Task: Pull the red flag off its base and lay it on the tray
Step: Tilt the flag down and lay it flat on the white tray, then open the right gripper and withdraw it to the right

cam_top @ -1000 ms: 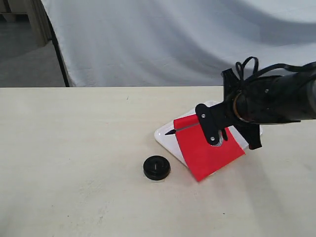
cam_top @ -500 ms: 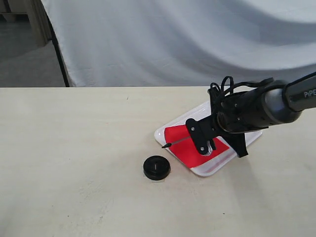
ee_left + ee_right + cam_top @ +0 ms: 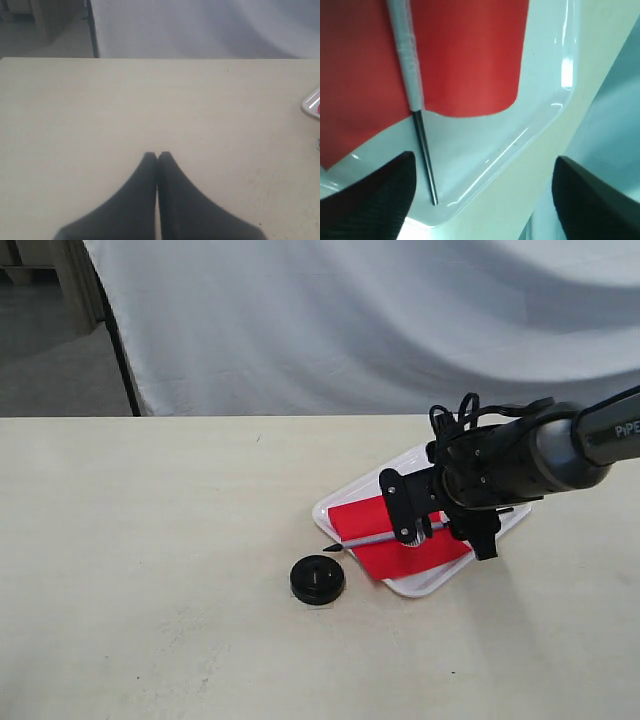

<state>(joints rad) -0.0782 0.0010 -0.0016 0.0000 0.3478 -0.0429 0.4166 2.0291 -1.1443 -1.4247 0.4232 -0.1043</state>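
Note:
The red flag (image 3: 372, 527) lies flat in the white tray (image 3: 421, 587). Its grey-white sleeve (image 3: 406, 60) and thin black stick (image 3: 425, 157) run across the tray, and the pointed tip (image 3: 332, 547) sticks out past the rim toward the base. That base (image 3: 318, 580), a round black disc, stands alone on the table just left of the tray. My right gripper (image 3: 438, 522) hovers low over the flag, open, its fingers wide apart around the tray corner (image 3: 485, 150). My left gripper (image 3: 157, 156) is shut on nothing above bare table.
The tabletop (image 3: 150, 570) is pale wood. A white cloth backdrop (image 3: 350, 320) hangs behind its far edge. One corner of the tray (image 3: 312, 102) shows at the edge of the left wrist view.
My right gripper came down with the flag onto the tray, then opened and let it go. The cloth went from hanging over the rim to lying flat.

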